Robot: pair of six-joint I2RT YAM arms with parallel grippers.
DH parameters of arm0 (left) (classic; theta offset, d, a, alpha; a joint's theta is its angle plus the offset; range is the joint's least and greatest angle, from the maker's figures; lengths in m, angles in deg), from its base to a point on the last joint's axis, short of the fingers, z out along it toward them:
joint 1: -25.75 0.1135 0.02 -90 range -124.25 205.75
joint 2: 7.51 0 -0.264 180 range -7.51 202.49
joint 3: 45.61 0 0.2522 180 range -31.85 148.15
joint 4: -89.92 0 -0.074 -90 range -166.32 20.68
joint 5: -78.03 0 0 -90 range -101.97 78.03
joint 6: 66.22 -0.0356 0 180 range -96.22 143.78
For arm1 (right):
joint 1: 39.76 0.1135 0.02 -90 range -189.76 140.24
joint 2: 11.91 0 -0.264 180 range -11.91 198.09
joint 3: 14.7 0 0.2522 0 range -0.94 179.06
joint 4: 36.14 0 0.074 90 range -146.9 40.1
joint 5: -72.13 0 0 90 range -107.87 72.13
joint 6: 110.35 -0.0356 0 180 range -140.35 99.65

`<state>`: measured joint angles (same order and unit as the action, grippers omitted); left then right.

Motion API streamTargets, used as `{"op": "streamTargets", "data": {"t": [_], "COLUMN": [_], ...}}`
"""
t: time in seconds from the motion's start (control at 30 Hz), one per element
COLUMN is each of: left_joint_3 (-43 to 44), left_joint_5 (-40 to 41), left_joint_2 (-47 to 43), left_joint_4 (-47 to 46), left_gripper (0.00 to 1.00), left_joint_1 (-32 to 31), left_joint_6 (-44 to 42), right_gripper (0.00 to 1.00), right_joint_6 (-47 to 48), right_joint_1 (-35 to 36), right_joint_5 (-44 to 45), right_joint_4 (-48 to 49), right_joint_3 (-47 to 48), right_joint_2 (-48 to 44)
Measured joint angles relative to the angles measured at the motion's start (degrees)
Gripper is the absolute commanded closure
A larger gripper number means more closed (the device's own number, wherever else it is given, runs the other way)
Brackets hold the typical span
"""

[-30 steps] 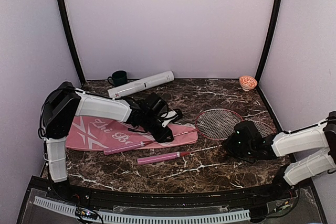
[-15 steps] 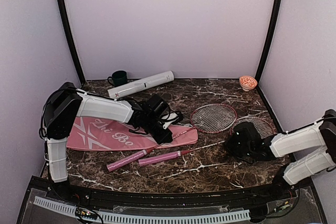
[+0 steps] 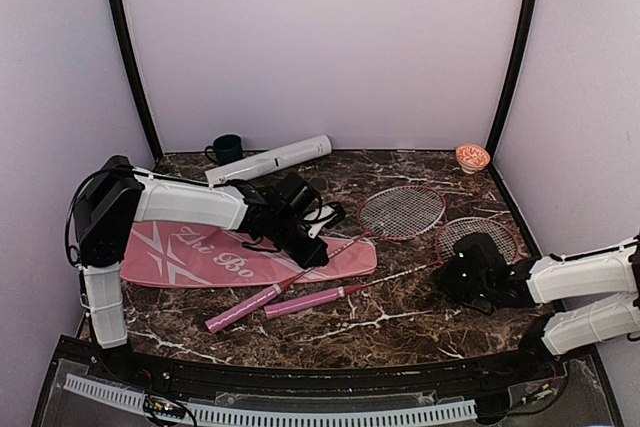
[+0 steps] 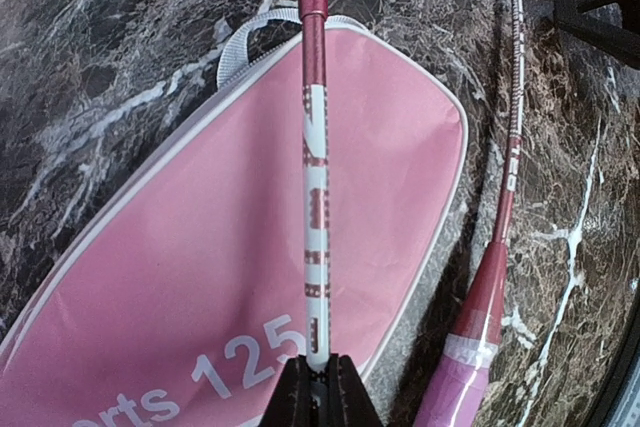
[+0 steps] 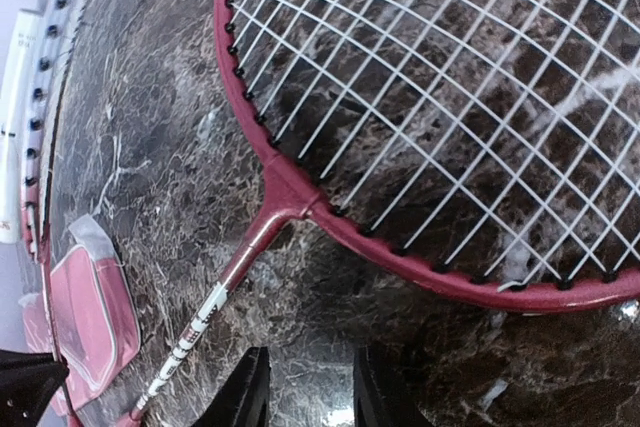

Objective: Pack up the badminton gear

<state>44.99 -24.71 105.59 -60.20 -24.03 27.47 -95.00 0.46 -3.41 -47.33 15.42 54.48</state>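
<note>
Dark veined marble forms the counter (image 3: pixel 400 332), walled in pale lilac. From above, a pink racket-shaped fabric bag with white lettering (image 3: pixel 200 255) is seen flat at the left. Over its right end the left fingers (image 3: pixel 312 253) are closed on the shaft of the first racket (image 3: pixel 402 211), red-framed with a pink handle. A matching second racket (image 3: pixel 478 237) lies just beside the right fingers (image 3: pixel 468 275); a long white tube (image 3: pixel 270 160) rests at the back (the dark green mug (image 3: pixel 226 149) and small orange patterned bowl (image 3: pixel 472 156) are not gear).

From the left wrist, the left fingers are seen clamped on the first racket's thin shaft (image 4: pixel 316 197) above the bag (image 4: pixel 180 277), the second racket (image 4: pixel 508 147) alongside.

From the right wrist, the right fingers are held apart, nothing between them, the second racket's throat (image 5: pixel 285 197) just ahead.

Both rackets are judged light, with slick, springy shafts; strings are best left unpinched and hold taken near the throat or on the wrapped handle. The soft bag's mouth may need holding open.
</note>
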Motion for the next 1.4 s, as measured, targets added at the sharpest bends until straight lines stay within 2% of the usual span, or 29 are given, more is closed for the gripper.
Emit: {"op": "streamTargets", "data": {"t": [0.1,0.33,0.67,0.83,1.0,1.17,1.4], "left_joint_3": [0.0,0.1,0.0,0.0,-0.1,-0.2,-0.5], "left_joint_5": [-0.1,0.4,3.0,4.3,5.2,5.9,6.3], "left_joint_2": [-0.7,-0.8,-5.3,-7.7,-8.8,-9.4,-10.2], "left_joint_4": [0.0,0.2,-0.1,-1.2,-1.4,-1.4,-1.5], "left_gripper": [1.00,1.00,1.00,1.00,1.00,1.00,1.00], "left_joint_1": [0.0,0.0,0.0,0.0,0.0,0.0,0.1], "left_joint_6": [0.6,1.7,2.6,3.0,3.0,3.0,3.1], "right_gripper": [0.63,0.64,0.77,0.88,0.94,0.97,1.00], "right_joint_6": [0.6,-1.3,-9.6,-14.1,-17.2,-18.6,-16.3], "right_joint_1": [0.0,0.0,0.0,0.0,-0.1,-0.3,-0.3], "right_joint_5": [-0.4,-0.9,-0.3,0.0,-0.3,-1.2,-2.1], "right_joint_4": [2.3,8.2,2.1,2.2,2.1,1.0,-6.0], "right_joint_3": [0.1,2.5,14.1,14.9,15.9,15.9,13.3], "right_joint_2": [1.1,7.6,18.6,20.3,21.6,20.9,14.5]}}
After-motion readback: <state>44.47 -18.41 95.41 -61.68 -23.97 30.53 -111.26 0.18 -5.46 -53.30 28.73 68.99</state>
